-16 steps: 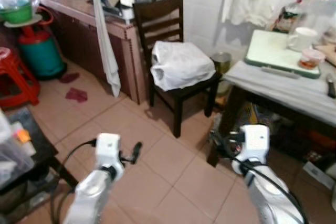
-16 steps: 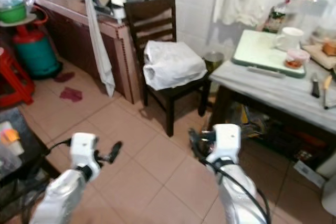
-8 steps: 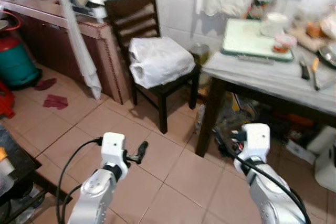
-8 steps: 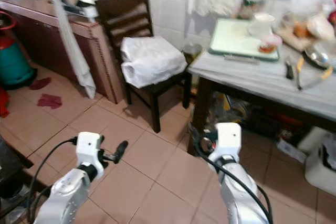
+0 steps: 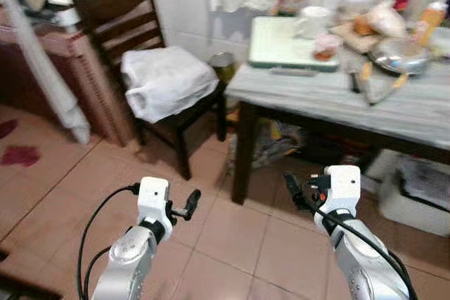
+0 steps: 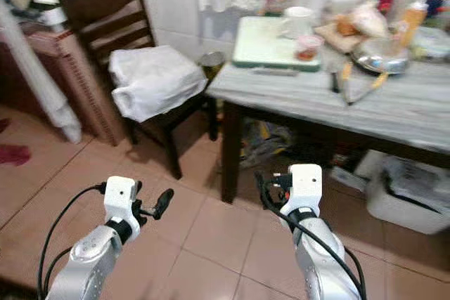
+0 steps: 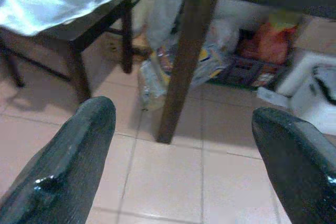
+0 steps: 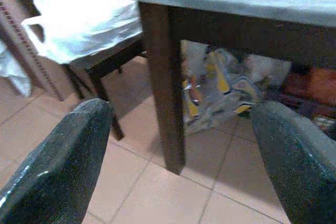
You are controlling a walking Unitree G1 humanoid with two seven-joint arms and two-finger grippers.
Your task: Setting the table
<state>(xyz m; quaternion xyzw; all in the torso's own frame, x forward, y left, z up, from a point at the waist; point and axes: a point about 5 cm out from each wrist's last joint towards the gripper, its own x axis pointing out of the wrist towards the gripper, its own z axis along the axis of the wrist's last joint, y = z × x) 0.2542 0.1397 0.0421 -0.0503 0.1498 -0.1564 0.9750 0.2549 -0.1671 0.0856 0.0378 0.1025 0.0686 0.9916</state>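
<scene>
Here's the grey-topped wooden desk (image 5: 330, 100) with dark legs, and everything for setting it sits crowded at its far side: a pale green rectangular tray (image 5: 278, 42), a white ceramic mug (image 5: 312, 22) at the tray's far corner, a small pinkish bowl (image 5: 326, 46) at the tray's near right corner, and a shiny metal dish (image 5: 398, 53) further right. Both arms are low, in front of the desk, nothing held: the left pincer (image 7: 184, 145) is spread wide, the right pincer (image 8: 181, 145) likewise. The mug looks stiff, smooth and breakable, likely light; I'd judge its handle or rim the safest hold. The dark wooden chair (image 5: 140, 68) left of the desk carries a white plastic bag (image 5: 165, 82).
</scene>
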